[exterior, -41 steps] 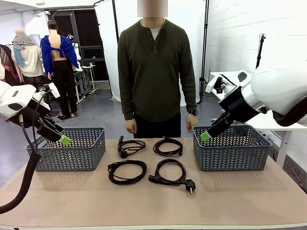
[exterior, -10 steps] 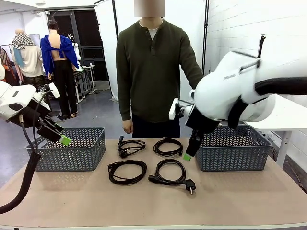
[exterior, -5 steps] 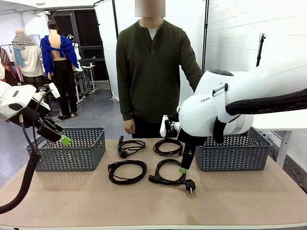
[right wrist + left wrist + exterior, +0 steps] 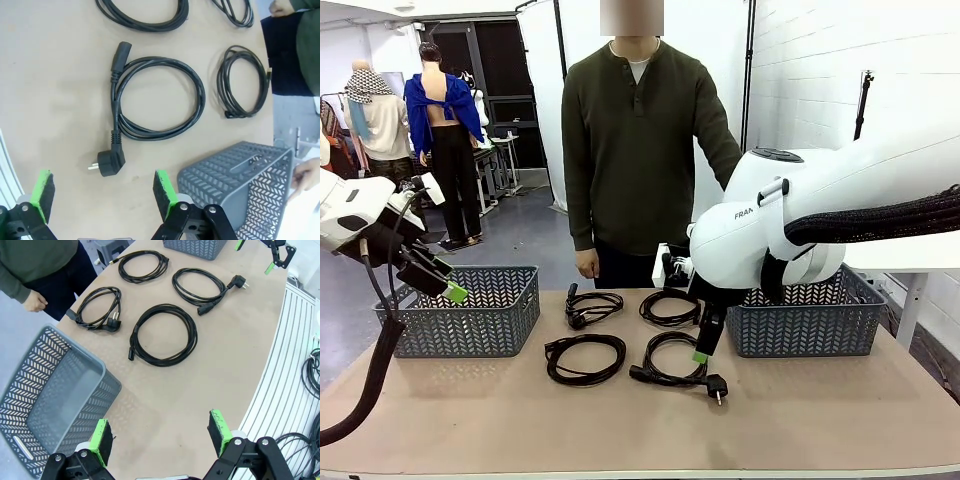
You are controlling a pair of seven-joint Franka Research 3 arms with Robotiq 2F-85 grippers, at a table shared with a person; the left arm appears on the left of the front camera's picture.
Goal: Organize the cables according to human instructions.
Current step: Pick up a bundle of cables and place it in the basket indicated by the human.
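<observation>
Four round coils of thin black power cord lie in two rows on the tan table top (image 4: 820,420): far-left coil (image 4: 592,306), far-right coil (image 4: 670,307), near-left coil (image 4: 585,358), near-right coil (image 4: 675,360). All four lie apart from one another and outside the baskets. A grey lattice plastic left basket (image 4: 470,322) and a matching right basket (image 4: 810,322) flank them. The right gripper (image 4: 102,186) hangs low over the near-right coil, near its round black plug (image 4: 106,163), jaws spread wide with nothing between the green pads. The left gripper (image 4: 160,436) hangs raised by the left basket, jaws likewise wide apart and empty. A person in a dark green sweater (image 4: 635,150) stands at the far side, one hand (image 4: 586,264) hanging just behind the table edge
</observation>
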